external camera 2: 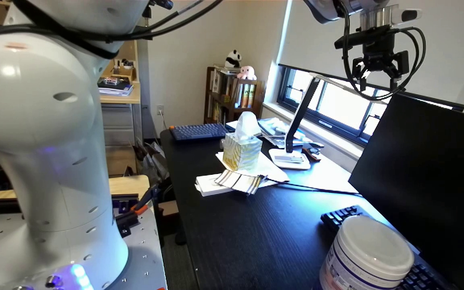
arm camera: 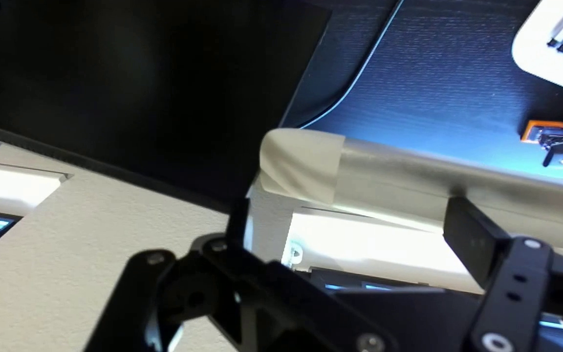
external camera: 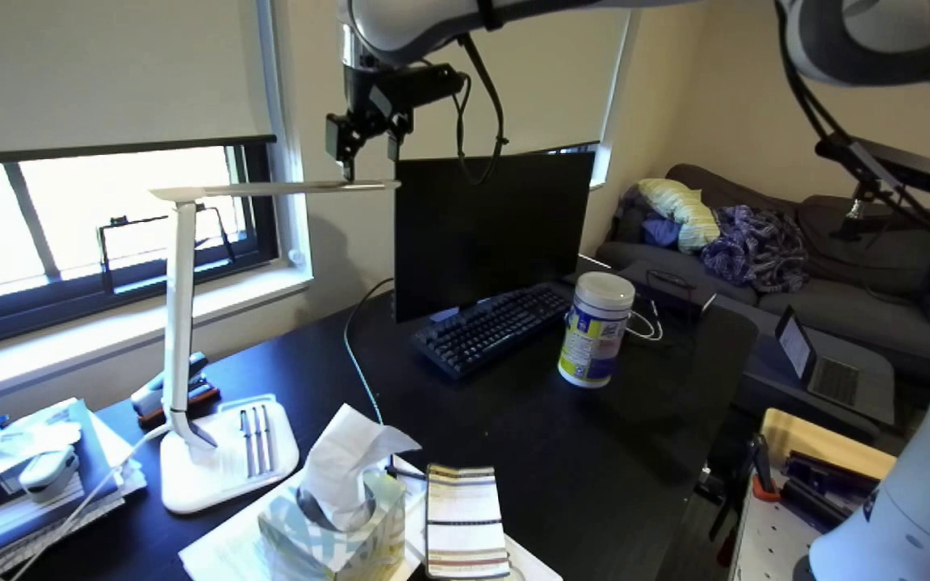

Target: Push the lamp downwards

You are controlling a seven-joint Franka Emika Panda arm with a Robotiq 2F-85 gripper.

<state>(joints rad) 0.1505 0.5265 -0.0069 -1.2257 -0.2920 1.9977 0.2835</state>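
Observation:
The white lamp (external camera: 180,311) stands on the desk, its stem upright and its light bar roughly level; its stem (external camera 2: 301,114) looks dark in an exterior view. My gripper (external camera: 371,160) points down at the bar's free end, and it is also above the bar in an exterior view (external camera 2: 378,85). In the wrist view the light bar (arm camera: 394,171) crosses in front of the gripper (arm camera: 350,213). The fingers are spread wide with nothing between them. One fingertip is at the bar's upper face and appears to touch it. The other is off beyond the bar's end.
A black monitor (external camera: 489,234) stands right beside the bar's free end. A keyboard (external camera: 489,331), a wipes tub (external camera: 596,331) and a tissue box (external camera: 336,524) are on the desk. The window (external camera: 94,218) and wall are behind the lamp.

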